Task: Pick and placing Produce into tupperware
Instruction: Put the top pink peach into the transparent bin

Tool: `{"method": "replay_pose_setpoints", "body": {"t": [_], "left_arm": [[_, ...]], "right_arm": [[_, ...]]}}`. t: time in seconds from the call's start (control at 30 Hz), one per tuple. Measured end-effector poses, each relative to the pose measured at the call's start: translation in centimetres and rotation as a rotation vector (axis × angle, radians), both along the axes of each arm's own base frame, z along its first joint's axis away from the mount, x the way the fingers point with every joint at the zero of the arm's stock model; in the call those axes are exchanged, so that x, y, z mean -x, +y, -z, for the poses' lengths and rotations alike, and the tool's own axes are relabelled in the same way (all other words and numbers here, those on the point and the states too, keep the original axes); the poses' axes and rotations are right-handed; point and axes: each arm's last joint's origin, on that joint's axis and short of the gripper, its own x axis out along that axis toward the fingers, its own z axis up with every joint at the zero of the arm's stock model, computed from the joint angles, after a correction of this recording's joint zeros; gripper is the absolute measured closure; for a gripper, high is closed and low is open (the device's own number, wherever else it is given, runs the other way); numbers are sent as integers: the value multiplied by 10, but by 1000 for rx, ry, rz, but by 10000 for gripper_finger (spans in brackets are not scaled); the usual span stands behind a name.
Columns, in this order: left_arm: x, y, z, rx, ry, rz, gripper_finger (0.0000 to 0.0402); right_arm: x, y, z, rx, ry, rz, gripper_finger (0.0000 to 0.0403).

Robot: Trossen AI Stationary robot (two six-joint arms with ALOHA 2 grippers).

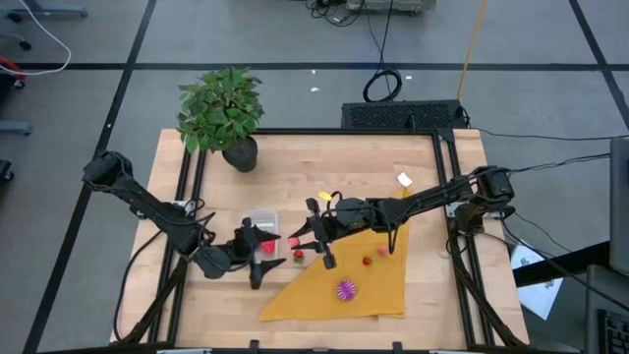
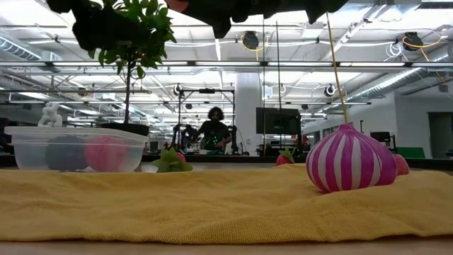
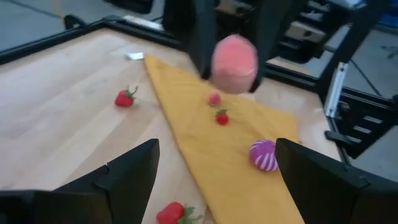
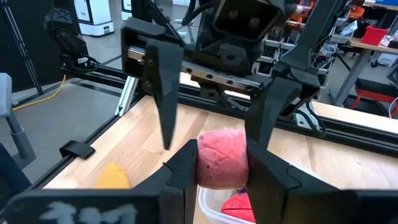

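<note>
High view: right end effector clamped on a small pink produce piece, hanging just beside the clear tupperware, near its right edge; left end effector spread wide, empty, on the near side of the box. More produce on the yellow cloth: striped magenta ball, two small red bits; a strawberry on the bare worktop. Low view: tupperware upright on the left, already holding a dark piece and a pink piece; striped ball sitting stem up, long axis horizontal. Left wrist view: own fingers wide apart, nothing between; pink piece pinched aloft by the other arm, long axis roughly vertical. Right wrist view: pink piece gripped across its short width between both pads, blunt end up, box rim right below. Judging by the look: light hollow toy, smooth skin, slightly slippery, not fragile; mid-body pinch across the narrow axis looks secure enough. Box thin and light, likely to skid if nudged.
</note>
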Motion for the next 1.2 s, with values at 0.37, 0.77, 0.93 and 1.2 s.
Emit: {"method": "replay_pose_setpoints", "body": {"t": [0.37, 0.77, 0.93, 1.2], "left_arm": [[-11, 12, -4, 64, -57, 12, 76], [3, 21, 17, 197, -64, -164, 76], [13, 22, 14, 257, -42, -176, 76], [20, 19, 4, 248, -36, -59, 76]], "right_arm": [[1, 4, 0, -11, 7, -8, 307], [1, 5, 2, -5, 27, -12, 307], [1, 5, 2, -8, 27, -11, 307], [1, 5, 2, -6, 23, -11, 307]]}}
